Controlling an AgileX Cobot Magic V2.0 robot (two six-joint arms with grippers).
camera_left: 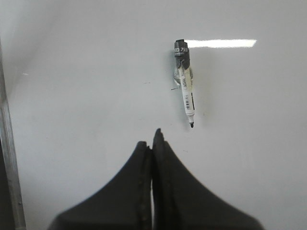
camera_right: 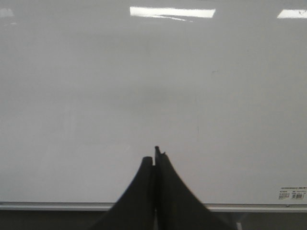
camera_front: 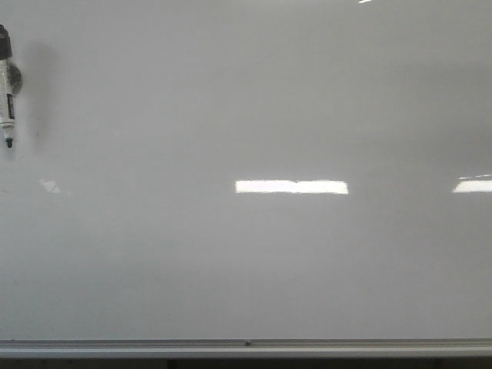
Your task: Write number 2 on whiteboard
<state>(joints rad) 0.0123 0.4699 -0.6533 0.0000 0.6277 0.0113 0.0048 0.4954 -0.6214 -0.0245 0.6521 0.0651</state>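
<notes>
The uncapped white marker with a grey rear [camera_left: 184, 86] lies on the bare glossy whiteboard [camera_front: 254, 261] at its far left, just ahead of the left gripper [camera_left: 152, 139], tip toward it; both grippers' jaws, right [camera_right: 156, 155] too, are closed and empty.

Marker [camera_left: 184, 81]: printed label on barrel and light characters on its dark cap, too small to read. Whiteboard [camera_right: 144, 96]: small printed sticker [camera_right: 292, 193] at a corner by the rail, off to the side of the right gripper [camera_right: 156, 155]; text illegible.
</notes>
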